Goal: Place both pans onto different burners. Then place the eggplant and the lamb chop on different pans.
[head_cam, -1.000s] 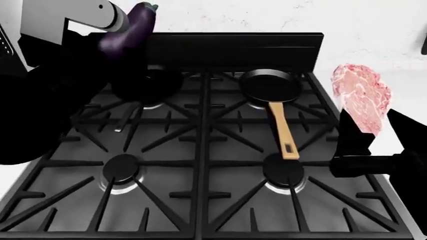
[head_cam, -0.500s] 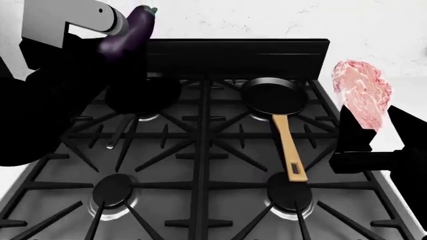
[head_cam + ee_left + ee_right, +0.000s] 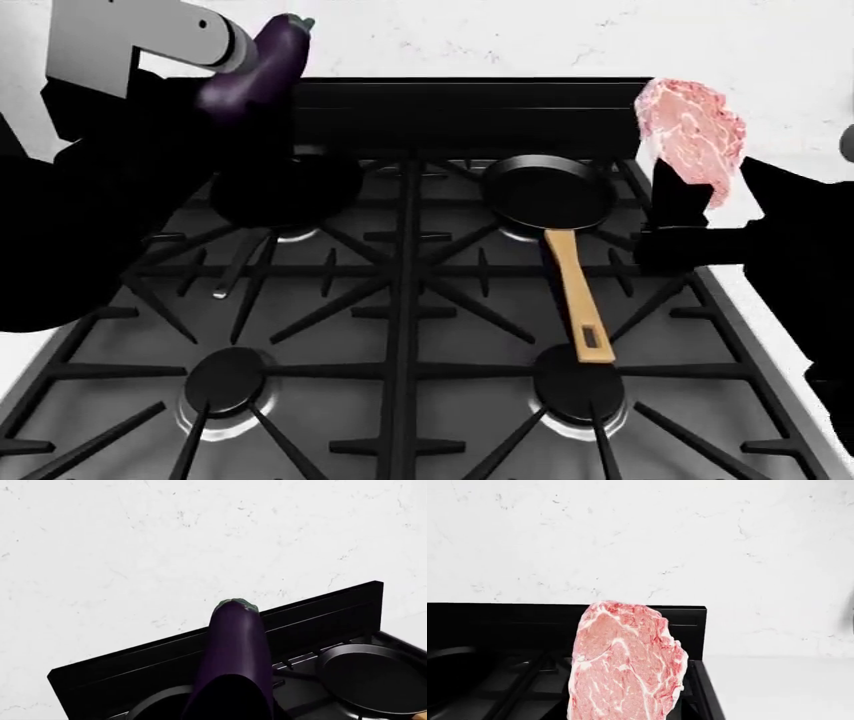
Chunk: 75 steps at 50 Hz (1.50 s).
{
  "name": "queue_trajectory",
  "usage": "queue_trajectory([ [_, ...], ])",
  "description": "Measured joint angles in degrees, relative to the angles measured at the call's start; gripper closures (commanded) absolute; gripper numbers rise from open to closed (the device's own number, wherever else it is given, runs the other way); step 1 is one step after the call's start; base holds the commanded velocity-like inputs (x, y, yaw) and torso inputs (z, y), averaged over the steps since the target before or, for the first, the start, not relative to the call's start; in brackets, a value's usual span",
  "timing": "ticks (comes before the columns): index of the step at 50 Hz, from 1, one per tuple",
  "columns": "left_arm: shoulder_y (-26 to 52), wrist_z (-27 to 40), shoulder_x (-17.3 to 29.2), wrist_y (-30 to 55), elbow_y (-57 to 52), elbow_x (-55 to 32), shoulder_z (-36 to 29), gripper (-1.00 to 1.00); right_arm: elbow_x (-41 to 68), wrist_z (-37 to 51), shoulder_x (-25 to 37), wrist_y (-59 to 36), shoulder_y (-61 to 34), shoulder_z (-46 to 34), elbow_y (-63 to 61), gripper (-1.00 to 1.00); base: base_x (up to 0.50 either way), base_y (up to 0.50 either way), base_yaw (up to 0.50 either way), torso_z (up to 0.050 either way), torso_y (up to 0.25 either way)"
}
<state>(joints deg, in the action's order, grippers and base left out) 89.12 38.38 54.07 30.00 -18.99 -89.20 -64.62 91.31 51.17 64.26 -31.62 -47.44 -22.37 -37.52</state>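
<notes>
Purple eggplant [image 3: 254, 62] clamped in left jaws (upright) | lamb chop [image 3: 691, 133] clamped in right jaws

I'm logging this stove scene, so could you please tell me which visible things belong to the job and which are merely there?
Belonging to the job:
- eggplant, held by the left pincer
- lamb chop, held by the right pincer
- wooden-handled pan
- flat black pan
- burners

Merely there:
- white wall
- stove back panel
</notes>
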Motion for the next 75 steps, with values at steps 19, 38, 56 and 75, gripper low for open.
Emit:
queue_trajectory([
  [19, -0.6, -1.0, -0.6, -0.5, 1.3, 1.1, 0.0, 1.00, -6.4, -6.8, -16.7, -16.5, -21.4, -13.8, 22.6, 1.00, 0.00, 0.00, 0.00, 0.000, 0.001],
  [38, -1.0, -1.6, -0.9, -0.8, 2.3, 1.6, 0.1, 1.00, -16.1, -13.3, -27.1, -18.7, -27.6, -21.9, 40.5, 1.00, 0.00, 0.00, 0.00, 0.001, 0.001],
  [56, -1.6, -2.5, -1.3, -1.0, 3.5, 2.4, 0.0, 1.00, -23.1, -17.5, -34.5, -15.9, -29.5, -26.1, 54.3, 1.00, 0.00, 0.00, 0.00, 0.000, 0.001],
  [75, -2.4, -3.1, -1.5, -1.5, 4.5, 3.1, 0.0, 1.00, -28.2, -21.7, -40.5, -12.2, -30.3, -29.2, 66.9, 1.00, 0.00, 0.00, 0.00, 0.001, 0.001],
])
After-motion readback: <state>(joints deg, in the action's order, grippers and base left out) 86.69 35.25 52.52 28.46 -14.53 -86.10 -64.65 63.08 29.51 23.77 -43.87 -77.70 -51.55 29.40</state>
